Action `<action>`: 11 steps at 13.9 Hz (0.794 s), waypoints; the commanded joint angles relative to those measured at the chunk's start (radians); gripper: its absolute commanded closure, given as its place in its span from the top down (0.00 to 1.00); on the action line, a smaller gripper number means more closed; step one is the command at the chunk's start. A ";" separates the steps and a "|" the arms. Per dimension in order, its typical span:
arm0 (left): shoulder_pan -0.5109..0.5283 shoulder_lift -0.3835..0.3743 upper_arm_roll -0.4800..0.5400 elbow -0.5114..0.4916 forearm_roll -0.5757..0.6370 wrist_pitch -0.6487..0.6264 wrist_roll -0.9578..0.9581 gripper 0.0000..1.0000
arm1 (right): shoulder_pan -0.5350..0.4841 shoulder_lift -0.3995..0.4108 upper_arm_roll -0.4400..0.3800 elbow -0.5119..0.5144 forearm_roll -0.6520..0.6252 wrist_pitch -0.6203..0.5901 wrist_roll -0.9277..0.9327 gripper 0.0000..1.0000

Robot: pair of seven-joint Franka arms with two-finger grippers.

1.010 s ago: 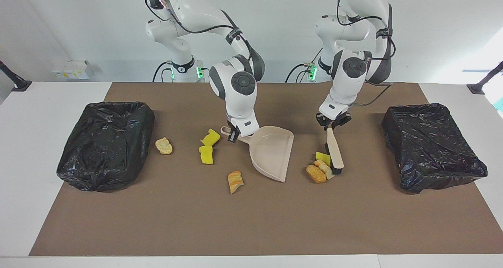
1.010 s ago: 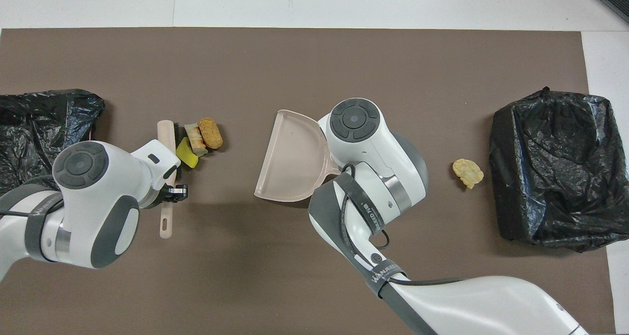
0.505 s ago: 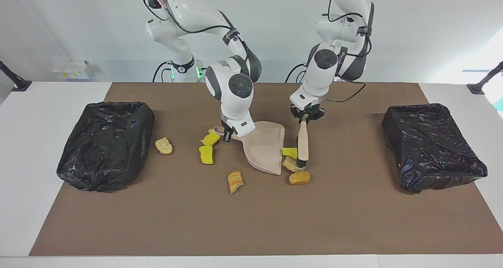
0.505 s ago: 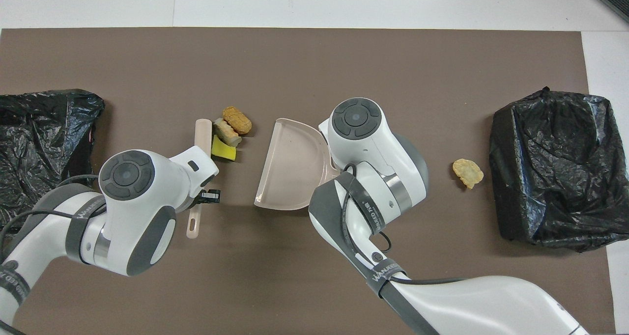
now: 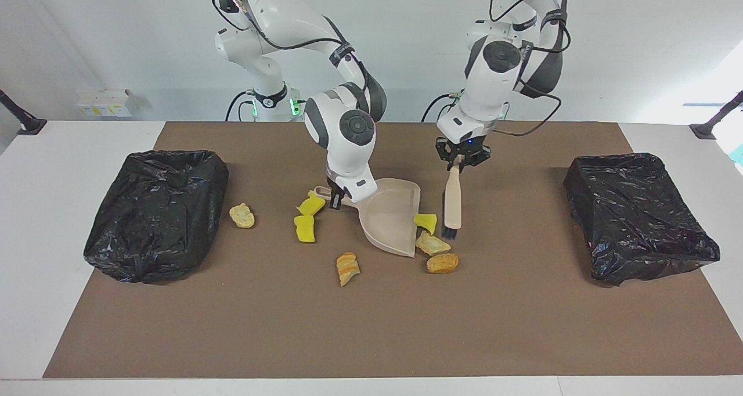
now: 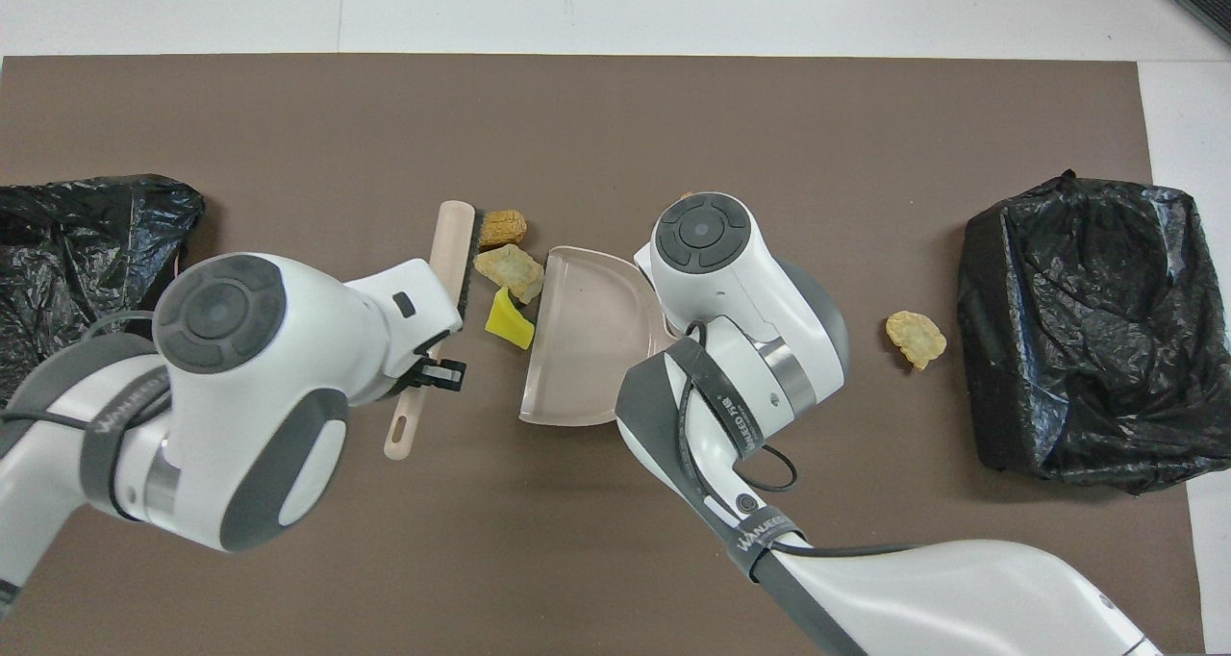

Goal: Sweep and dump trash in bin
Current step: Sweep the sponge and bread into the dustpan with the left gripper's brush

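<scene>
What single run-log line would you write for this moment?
left gripper: shut on brush | right gripper: shut on dustpan | three scraps at dustpan's lip, none inside

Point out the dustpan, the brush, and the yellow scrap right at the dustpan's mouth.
dustpan [image 5: 390,217], facing view, middle of its scoop.
brush [image 5: 453,198], facing view, middle of its handle.
yellow scrap [image 6: 509,325], overhead view, its top face.

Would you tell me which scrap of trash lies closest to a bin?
The lone tan scrap, lying beside the bin at the right arm's end; every other scrap sits around the dustpan.
</scene>
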 commanded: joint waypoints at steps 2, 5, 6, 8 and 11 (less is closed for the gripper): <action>0.063 0.237 -0.006 0.211 0.110 0.013 0.097 0.00 | -0.002 -0.027 0.003 -0.031 -0.017 -0.005 -0.027 0.00; 0.061 0.348 -0.007 0.291 0.210 0.018 0.150 0.00 | 0.000 -0.027 0.003 -0.031 -0.018 -0.005 -0.025 0.00; 0.055 0.360 -0.007 0.287 0.254 0.022 0.152 0.00 | -0.002 -0.026 0.003 -0.031 -0.023 -0.005 -0.025 0.00; 0.035 0.367 -0.012 0.261 0.253 0.044 0.149 0.00 | -0.002 -0.026 0.003 -0.031 -0.023 -0.006 -0.025 0.00; -0.031 0.298 -0.015 0.126 0.241 0.048 0.030 0.00 | 0.000 -0.029 0.004 -0.032 -0.026 -0.014 -0.025 0.00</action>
